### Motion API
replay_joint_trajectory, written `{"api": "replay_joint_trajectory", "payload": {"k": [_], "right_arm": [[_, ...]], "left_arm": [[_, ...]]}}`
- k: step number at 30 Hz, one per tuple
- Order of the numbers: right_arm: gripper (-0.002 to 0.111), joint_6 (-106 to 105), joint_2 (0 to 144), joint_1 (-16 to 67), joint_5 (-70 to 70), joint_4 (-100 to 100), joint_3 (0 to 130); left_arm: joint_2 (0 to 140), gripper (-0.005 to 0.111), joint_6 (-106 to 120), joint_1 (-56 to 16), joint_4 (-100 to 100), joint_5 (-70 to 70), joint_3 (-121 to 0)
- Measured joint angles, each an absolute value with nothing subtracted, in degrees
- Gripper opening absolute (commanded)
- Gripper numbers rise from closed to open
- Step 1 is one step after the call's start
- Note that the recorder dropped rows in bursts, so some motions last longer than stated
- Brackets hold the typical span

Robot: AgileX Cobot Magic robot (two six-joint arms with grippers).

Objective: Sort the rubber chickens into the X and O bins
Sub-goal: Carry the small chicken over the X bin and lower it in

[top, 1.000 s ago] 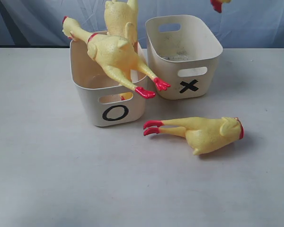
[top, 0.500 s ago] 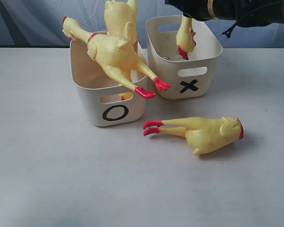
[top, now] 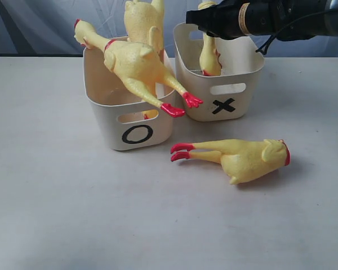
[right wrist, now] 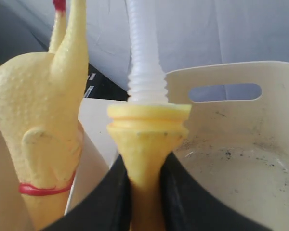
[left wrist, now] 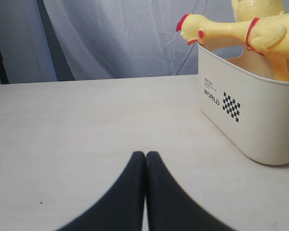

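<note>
Small chicken (top: 209,56) in claw (right wrist: 143,202), tube (right wrist: 143,53) wrist-view only

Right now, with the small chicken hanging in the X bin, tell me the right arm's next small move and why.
Probably open the right gripper: it clamps the small chicken near its white tube, and the body hangs below the rim of the X bin, so it should drop inside.

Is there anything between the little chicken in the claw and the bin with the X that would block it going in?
Nothing visible does. The right claw holds the small chicken head down over the X bin and its open top, with the head dipping below the rim. The bin's inside shows only dark specks, no other toy.
</note>
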State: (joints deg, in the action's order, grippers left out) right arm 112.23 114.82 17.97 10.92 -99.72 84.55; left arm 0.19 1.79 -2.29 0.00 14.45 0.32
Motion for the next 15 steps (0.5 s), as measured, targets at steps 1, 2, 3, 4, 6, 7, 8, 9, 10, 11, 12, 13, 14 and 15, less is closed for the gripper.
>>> {"api": "replay_joint_trajectory", "payload": {"k": [1,2,3,4,6,7,8,9,10,11,12,13,14,15], "right_arm": [[-0.001,112.1,114.8,18.0,11.1,-99.8,84.6],[-0.001,112.0,114.8,18.0,11.1,-99.8,84.6],[-0.001,111.9,114.8,18.0,11.1,-99.8,84.6],[-0.001,111.9,114.8,18.0,11.1,-99.8,84.6],[-0.001,111.9,114.8,18.0,11.1,-99.8,84.6],[-0.001,111.7,114.8,18.0,11.1,-99.8,84.6],[-0.001,111.7,114.8,18.0,11.1,-99.8,84.6],[-0.001,111.7,114.8,18.0,11.1,-99.8,84.6],[-0.001,111.7,114.8,18.0,11.1,-99.8,84.6],[-0.001,111.7,114.8,18.0,11.1,-99.8,84.4],[-0.001,111.7,114.8,18.0,11.3,-99.8,84.2],[-0.001,111.7,114.8,18.0,11.7,-99.8,83.8],[-0.001,111.7,114.8,18.0,12.2,-99.8,83.4],[-0.001,111.7,114.8,18.0,12.6,-99.8,82.9]], "left_arm": [[0.2,0.000,1.8,-2.3,0.0,14.5,0.3],[0.2,0.000,1.8,-2.3,0.0,14.5,0.3],[0.2,0.000,1.8,-2.3,0.0,14.5,0.3],[0.2,0.000,1.8,-2.3,0.0,14.5,0.3],[0.2,0.000,1.8,-2.3,0.0,14.5,0.3],[0.2,0.000,1.8,-2.3,0.0,14.5,0.3],[0.2,0.000,1.8,-2.3,0.0,14.5,0.3],[0.2,0.000,1.8,-2.3,0.0,14.5,0.3],[0.2,0.000,1.8,-2.3,0.0,14.5,0.3],[0.2,0.000,1.8,-2.3,0.0,14.5,0.3],[0.2,0.000,1.8,-2.3,0.0,14.5,0.3],[0.2,0.000,1.8,-2.3,0.0,14.5,0.3],[0.2,0.000,1.8,-2.3,0.0,14.5,0.3],[0.2,0.000,1.8,-2.3,0.0,14.5,0.3]]}}
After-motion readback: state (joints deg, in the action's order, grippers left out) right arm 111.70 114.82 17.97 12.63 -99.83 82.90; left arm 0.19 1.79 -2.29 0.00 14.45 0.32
